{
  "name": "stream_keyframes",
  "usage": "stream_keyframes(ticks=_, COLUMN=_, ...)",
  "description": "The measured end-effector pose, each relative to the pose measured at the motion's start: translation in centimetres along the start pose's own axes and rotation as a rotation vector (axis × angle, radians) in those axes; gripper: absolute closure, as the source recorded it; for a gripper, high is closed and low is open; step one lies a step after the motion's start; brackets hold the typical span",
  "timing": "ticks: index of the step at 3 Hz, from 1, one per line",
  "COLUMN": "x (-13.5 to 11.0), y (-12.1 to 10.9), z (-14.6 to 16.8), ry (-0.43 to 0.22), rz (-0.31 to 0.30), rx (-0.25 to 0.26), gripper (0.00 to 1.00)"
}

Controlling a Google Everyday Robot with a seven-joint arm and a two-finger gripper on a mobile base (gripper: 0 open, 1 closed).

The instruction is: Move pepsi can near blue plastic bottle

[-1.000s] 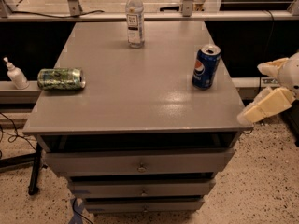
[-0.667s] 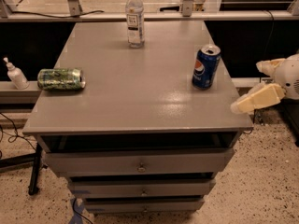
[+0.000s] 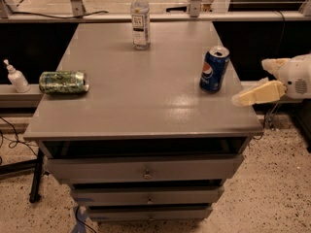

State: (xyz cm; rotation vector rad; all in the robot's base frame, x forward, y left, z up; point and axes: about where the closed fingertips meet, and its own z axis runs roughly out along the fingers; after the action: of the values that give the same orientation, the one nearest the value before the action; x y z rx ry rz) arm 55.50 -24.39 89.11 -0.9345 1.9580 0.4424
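Observation:
The pepsi can (image 3: 214, 69) stands upright on the right side of the grey table (image 3: 146, 106), dark blue with a silver top. The blue plastic bottle (image 3: 140, 18) stands upright at the table's far edge, clear with a white cap and a label. My gripper (image 3: 250, 82) is off the table's right edge, just right of the pepsi can and apart from it. Its cream fingers (image 3: 258, 93) are spread open with nothing between them.
A green patterned can (image 3: 63, 81) lies on its side near the table's left edge. A small white pump bottle (image 3: 14, 75) stands on a ledge to the left. Drawers (image 3: 145, 171) sit under the tabletop. Metal frame legs stand behind the table.
My gripper has moved closer to the pepsi can. The cans and the bottle have not moved.

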Motion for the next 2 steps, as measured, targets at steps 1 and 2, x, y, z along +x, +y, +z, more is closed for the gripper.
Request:
stream_keyframes(ticks=1, x=-0.8, y=-0.4, z=0.3, ry=-0.063, rz=-0.003, rx=0.004, gripper=0.00)
stream_keyframes(ticks=2, x=-2.7, y=-1.7, z=1.7, ry=-0.179, rz=-0.011, rx=0.019, gripper=0.00)
